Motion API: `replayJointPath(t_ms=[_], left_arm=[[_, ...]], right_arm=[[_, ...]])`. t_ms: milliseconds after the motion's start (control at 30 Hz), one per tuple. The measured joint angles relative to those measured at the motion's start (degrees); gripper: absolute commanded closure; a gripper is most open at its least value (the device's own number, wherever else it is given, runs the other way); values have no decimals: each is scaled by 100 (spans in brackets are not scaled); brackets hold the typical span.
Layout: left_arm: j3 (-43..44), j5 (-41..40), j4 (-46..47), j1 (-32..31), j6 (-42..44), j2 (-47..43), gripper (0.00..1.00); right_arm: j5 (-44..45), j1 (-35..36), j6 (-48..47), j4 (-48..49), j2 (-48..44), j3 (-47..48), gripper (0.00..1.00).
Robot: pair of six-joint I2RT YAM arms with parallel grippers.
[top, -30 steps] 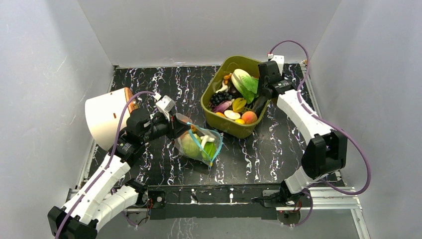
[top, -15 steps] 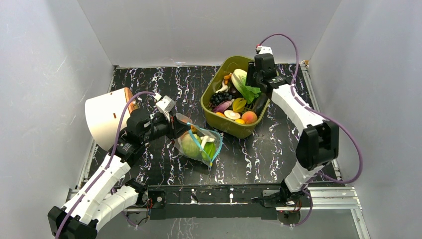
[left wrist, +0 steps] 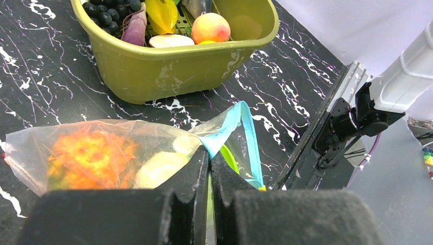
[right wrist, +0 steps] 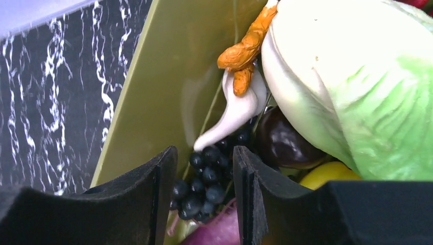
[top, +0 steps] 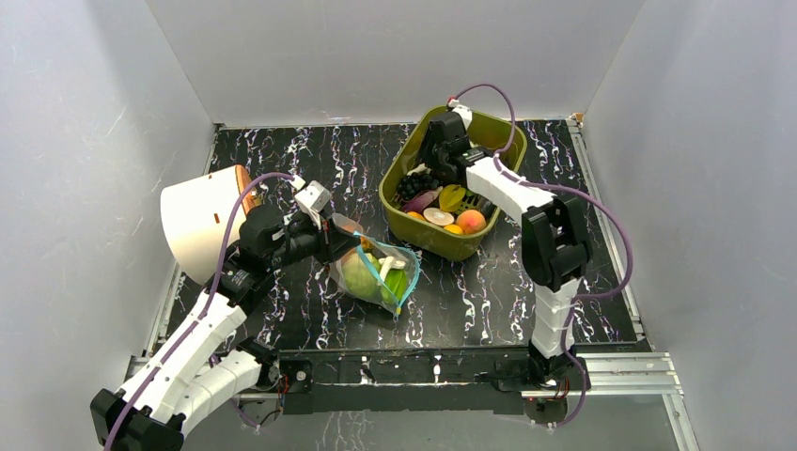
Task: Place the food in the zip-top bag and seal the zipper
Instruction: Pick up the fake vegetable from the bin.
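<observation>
The clear zip-top bag (top: 376, 272) lies on the black marbled table, holding a pale-green piece (top: 357, 275) and an orange piece (left wrist: 87, 155) of food. My left gripper (top: 331, 240) is shut on the bag's rim, pinching the light-blue zipper (left wrist: 248, 132) at one end so the mouth gapes. More food fills the olive-green tub (top: 395, 202). My right gripper (top: 434, 169) hangs open inside the tub's left side. In the right wrist view its fingers straddle a bunch of black grapes (right wrist: 204, 176), beside a pale-green cabbage (right wrist: 367, 97).
A white and orange dome-shaped object (top: 197, 221) stands at the table's left edge behind my left arm. A peach (top: 471, 221) and sliced pieces lie at the tub's near end. Grey walls close in the table on three sides.
My right arm swung left across the tub, from its right rim to above the grapes. The left gripper and the bag stayed still.
</observation>
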Motion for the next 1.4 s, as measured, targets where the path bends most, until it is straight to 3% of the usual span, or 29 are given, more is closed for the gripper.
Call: replayJointPath(t_ms=[367,733,1300,1400], left_arm=[[-35,85,46,4,-20,2,100],[-48,131,50,4,-33,2,100],[-57,136,83,4,-44,-2,100],[-57,136,81,4,-44,-2,100]], right_arm=[[1394,92,1751,153,562,337,55],[1532,52,2559,361,1685,1279,58],[1707,55,2627,420,1703,1300,99],[1700,55,2503,496,1694,1255,100]])
